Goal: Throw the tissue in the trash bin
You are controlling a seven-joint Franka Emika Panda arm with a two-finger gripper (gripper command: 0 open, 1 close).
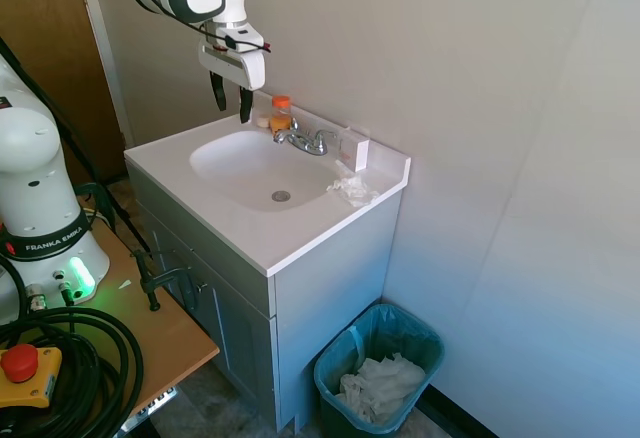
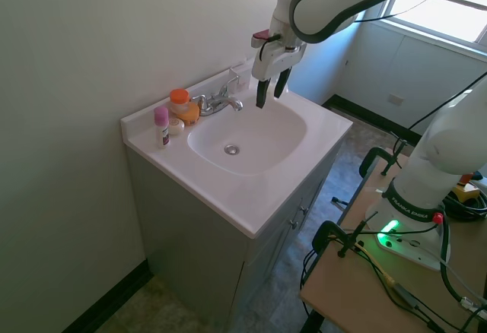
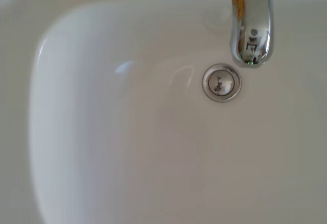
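Jaws (image 1: 231,101) apart above the sink (image 1: 225,153), well clear of the counter-edge tissue (image 1: 352,190).

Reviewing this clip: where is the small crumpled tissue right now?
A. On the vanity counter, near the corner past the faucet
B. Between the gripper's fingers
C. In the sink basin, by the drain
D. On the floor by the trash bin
A. The tissue lies on the counter in front of the white block, while the gripper hangs open and empty above the sink, and the basin holds only the drain.
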